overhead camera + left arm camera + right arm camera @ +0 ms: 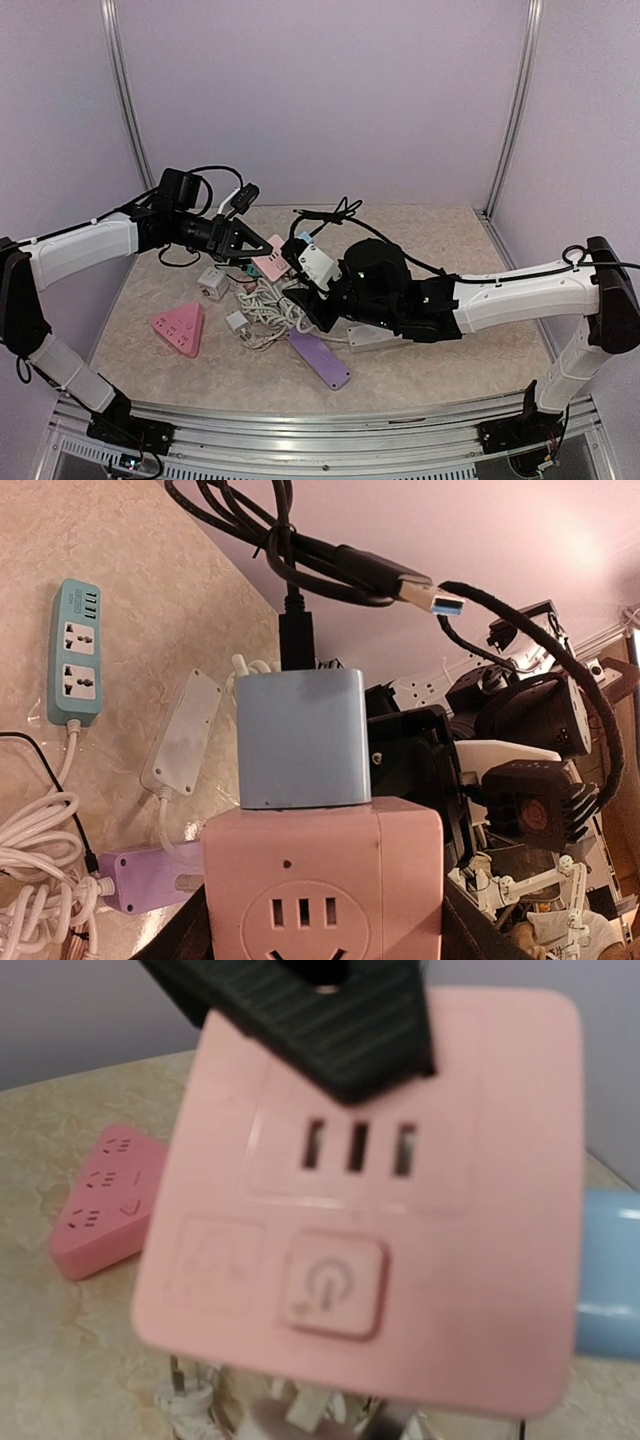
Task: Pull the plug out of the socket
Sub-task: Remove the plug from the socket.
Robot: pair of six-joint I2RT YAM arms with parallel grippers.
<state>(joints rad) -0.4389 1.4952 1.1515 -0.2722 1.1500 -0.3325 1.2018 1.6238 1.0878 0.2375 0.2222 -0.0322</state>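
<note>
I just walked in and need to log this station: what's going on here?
The left end effector holds a pink socket cube in the air. A blue plug with a black cable sits plugged into it, not yet pulled out. The right end effector is close beside that plug, but its grip isn't clear.

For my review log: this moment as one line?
left gripper: holds pink socket cube | blue plug: seated | right gripper: at plug, grip unclear

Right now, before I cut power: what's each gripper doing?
Left gripper: closed on the pink socket cube.
Right gripper: by the blue plug; grip cannot be told.
</note>
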